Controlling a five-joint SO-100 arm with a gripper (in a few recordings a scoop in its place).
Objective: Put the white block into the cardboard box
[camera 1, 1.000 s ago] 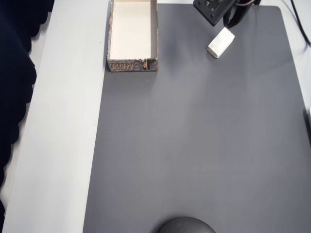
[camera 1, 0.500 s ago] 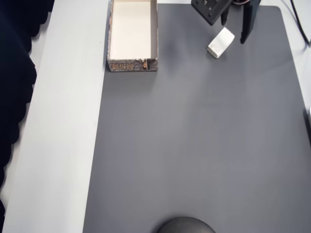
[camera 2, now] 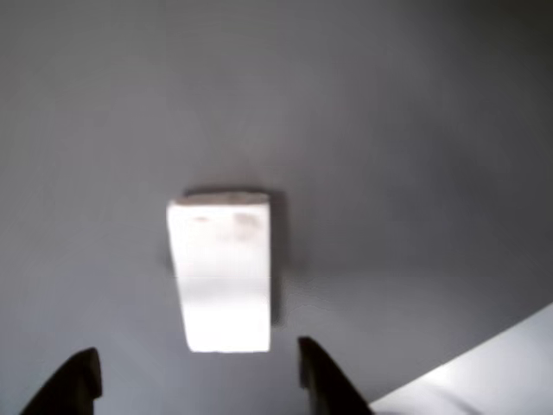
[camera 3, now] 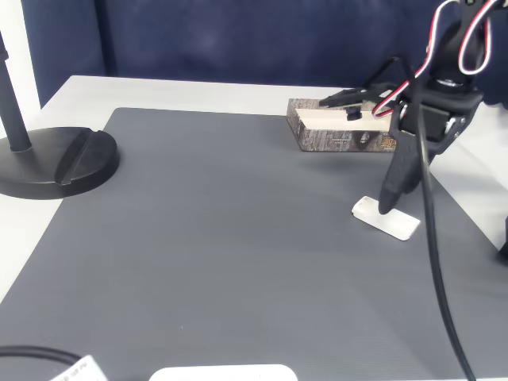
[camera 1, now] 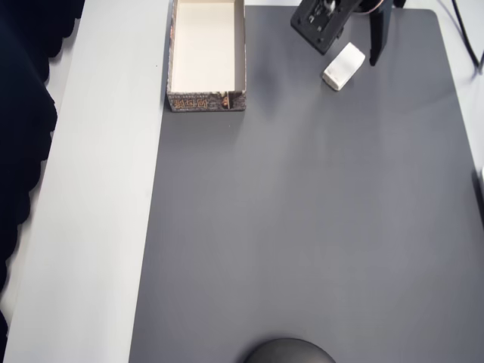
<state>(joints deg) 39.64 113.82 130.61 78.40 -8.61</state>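
Tool (camera 2: 194, 380) now wider apart than before, astride white block (camera 2: 222, 271).

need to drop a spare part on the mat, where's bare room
Free: the wide grey mat below the cardboard box and the white block. Crowded: the mat's top edge, where the open gripper straddles the block.
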